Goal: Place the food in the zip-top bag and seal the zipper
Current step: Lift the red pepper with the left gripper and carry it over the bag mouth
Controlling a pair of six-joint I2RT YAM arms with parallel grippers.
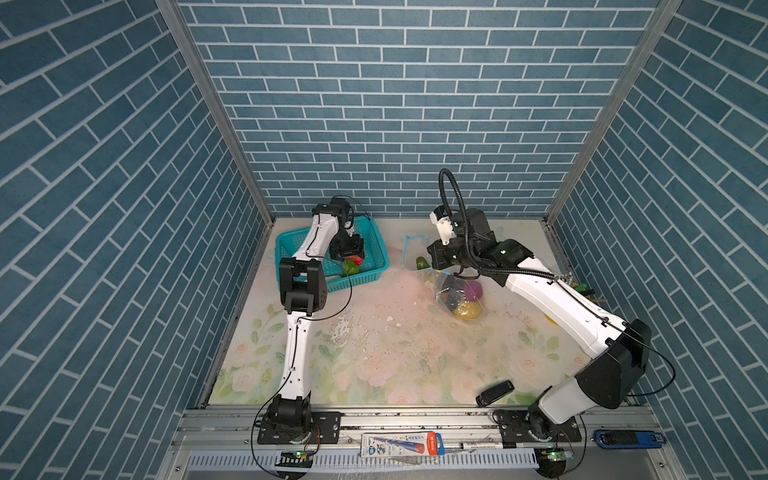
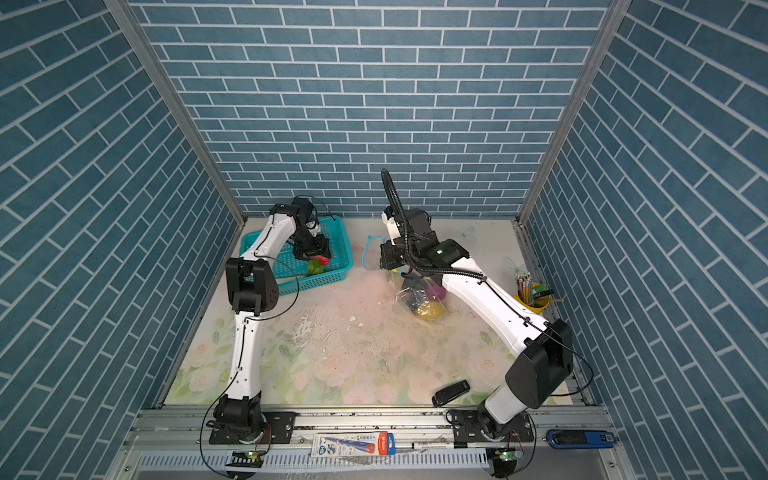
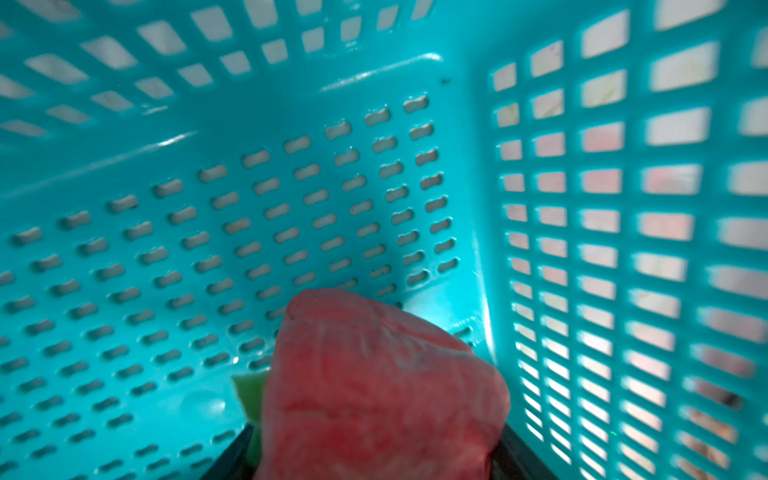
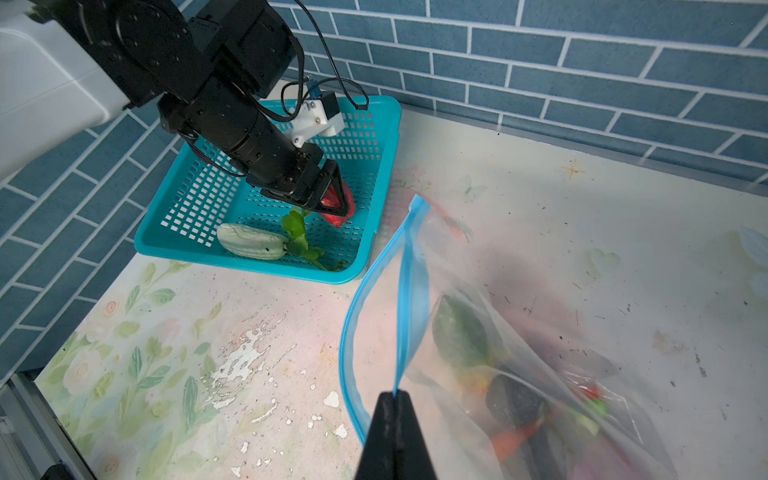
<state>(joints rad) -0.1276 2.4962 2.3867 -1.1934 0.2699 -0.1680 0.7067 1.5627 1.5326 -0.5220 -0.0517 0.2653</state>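
Your zip-top bag (image 1: 446, 291) (image 4: 519, 324) lies on the table (image 1: 395, 353), right of the middle and in its far half, with its mouth turned to the far left. The zipper (image 4: 410, 291) is not sealed: the blue strip stands up as an open loop. Your right gripper (image 4: 394, 395) is pinched tight on the near part of that strip and holds this edge raised above the table, as the right wrist view shows.

Inside the bag, both top views show a purple onion (image 1: 473, 289) (image 2: 436, 291) and, nearer to you, a yellow fruit (image 1: 467, 311) (image 2: 430, 311). A green piece (image 1: 422, 262) (image 4: 461, 332) lies just inside the mouth. More pieces, dark and orange, lie deeper in the bag, blurred by the plastic.

To the left, close beside the bag's mouth, stands the teal basket (image 1: 376, 245) (image 4: 376, 158) at the far left of the table. Your left gripper (image 1: 353, 255) (image 4: 334, 203) reaches down into it, and its jaws stand wide, one on each side of the red pepper (image 1: 358, 260) (image 3: 374, 386) (image 4: 341, 218), pressing on it. You cannot tell whether the pepper is off the basket floor. A pale green cucumber (image 4: 253, 245) lies in the basket's near part, beside a leafy green stalk (image 4: 298, 235).
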